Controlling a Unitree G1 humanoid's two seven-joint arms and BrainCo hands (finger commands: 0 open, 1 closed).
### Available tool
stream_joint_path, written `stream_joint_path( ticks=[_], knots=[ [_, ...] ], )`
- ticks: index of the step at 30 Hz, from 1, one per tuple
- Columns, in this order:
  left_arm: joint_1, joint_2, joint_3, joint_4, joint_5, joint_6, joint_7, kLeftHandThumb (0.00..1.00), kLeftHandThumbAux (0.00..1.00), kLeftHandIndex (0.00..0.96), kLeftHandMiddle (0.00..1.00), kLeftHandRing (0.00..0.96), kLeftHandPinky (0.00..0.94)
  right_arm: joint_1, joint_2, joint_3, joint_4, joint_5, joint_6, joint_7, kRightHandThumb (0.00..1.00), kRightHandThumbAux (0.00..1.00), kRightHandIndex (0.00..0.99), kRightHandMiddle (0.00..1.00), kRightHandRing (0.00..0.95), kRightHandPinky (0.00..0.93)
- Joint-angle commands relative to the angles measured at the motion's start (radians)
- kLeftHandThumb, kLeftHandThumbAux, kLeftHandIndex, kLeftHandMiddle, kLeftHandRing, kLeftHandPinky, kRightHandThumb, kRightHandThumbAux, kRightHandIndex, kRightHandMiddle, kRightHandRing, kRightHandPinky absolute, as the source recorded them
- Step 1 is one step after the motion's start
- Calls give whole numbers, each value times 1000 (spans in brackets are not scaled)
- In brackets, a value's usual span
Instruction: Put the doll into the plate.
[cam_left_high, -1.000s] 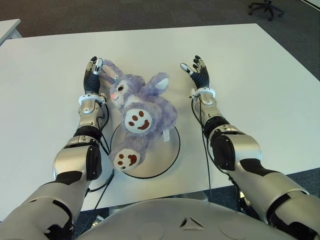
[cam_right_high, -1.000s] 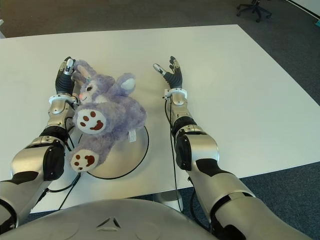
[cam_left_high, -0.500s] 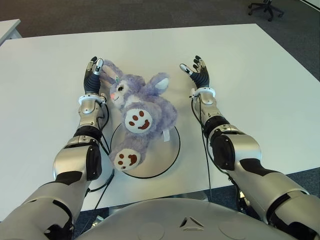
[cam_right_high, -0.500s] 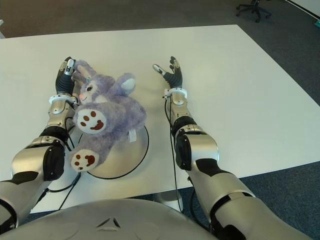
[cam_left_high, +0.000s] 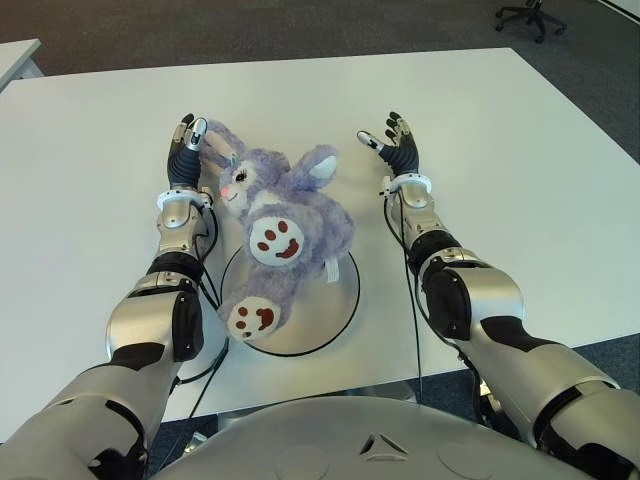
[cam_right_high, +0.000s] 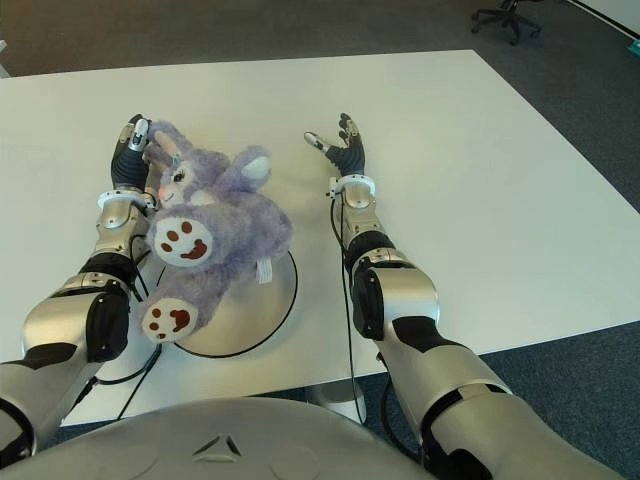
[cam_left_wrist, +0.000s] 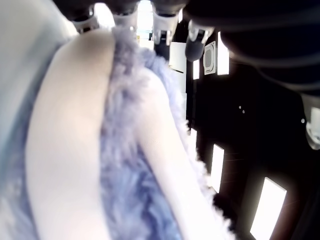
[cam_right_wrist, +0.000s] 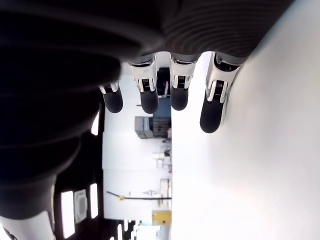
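A purple plush bunny doll (cam_left_high: 285, 225) lies on its back, its body and feet over the round white plate (cam_left_high: 335, 300) with a dark rim. Its head and ears reach past the plate's far-left rim onto the table. My left hand (cam_left_high: 185, 148) lies stretched out beside the doll's left ear, its fingers (cam_left_wrist: 162, 30) straight and holding nothing; that ear (cam_left_wrist: 70, 130) fills the left wrist view. My right hand (cam_left_high: 395, 145) shows to the right of the doll, apart from it, palm facing left with its fingers (cam_right_wrist: 145, 95) spread and nothing in them.
The white table (cam_left_high: 520, 160) stretches wide to the right and far side. Black cables (cam_left_high: 208, 290) run along my left forearm by the plate. An office chair (cam_left_high: 530, 15) stands on the floor beyond the far right corner, and another table edge (cam_left_high: 15, 55) shows at far left.
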Motion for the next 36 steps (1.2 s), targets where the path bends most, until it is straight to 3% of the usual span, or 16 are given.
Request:
stream_joint_path(
  ticks=[1,14,32,36],
  knots=[
    [98,-40,-8,68,4,54,-11,0,373,0,101,30,0,82,14,13,64,-11,142,-8,60,738,19,16,4,16],
    [100,-41,-6,68,3,57,-9,0,382,0,103,32,0,88,22,23,65,-14,196,-14,209,774,51,22,11,43],
    [106,-40,-13,67,9,50,-11,0,382,0,97,28,0,92,22,64,69,-30,241,-16,208,773,56,24,12,53],
    [105,-41,-10,68,6,53,-13,0,387,0,101,32,0,96,23,63,69,-25,241,-10,165,795,48,19,10,42]
  ],
)
